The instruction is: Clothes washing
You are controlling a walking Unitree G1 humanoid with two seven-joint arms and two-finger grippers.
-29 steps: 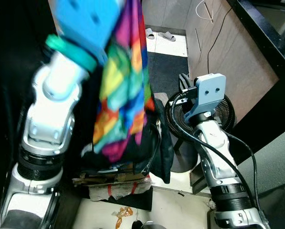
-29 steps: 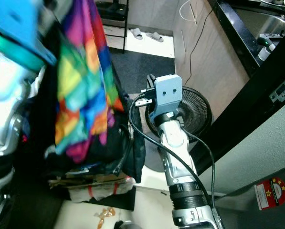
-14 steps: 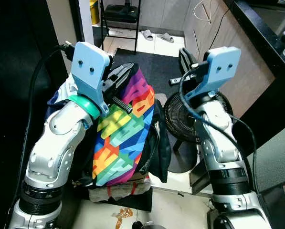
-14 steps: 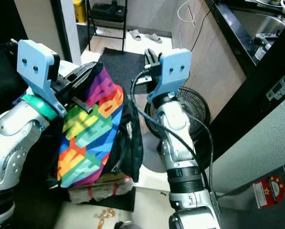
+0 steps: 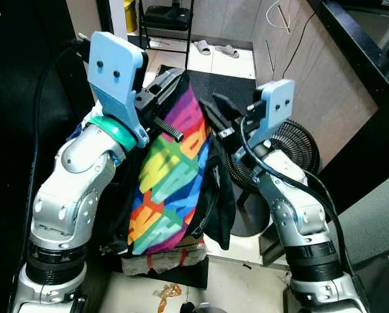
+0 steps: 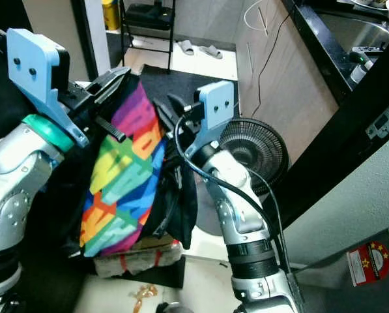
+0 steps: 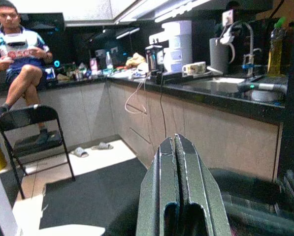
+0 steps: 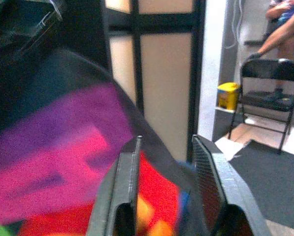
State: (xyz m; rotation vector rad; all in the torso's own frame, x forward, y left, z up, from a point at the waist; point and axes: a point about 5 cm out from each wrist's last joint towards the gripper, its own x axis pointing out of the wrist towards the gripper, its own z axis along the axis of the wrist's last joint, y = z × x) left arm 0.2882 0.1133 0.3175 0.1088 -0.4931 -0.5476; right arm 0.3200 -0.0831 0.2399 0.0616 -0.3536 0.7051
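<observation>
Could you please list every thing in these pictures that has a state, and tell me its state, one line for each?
Left gripper: raised, fingers shut on the rainbow garment.
Right gripper: open, fingers reaching toward the garment's upper edge.
Rainbow garment: hanging down from the left gripper, draped over the dark clothes.
Dark clothes: piled below, partly hanging.
Floor fan: standing on the floor; running or not, cannot tell.
Folding chair: unfolded, nobody sitting on it.
</observation>
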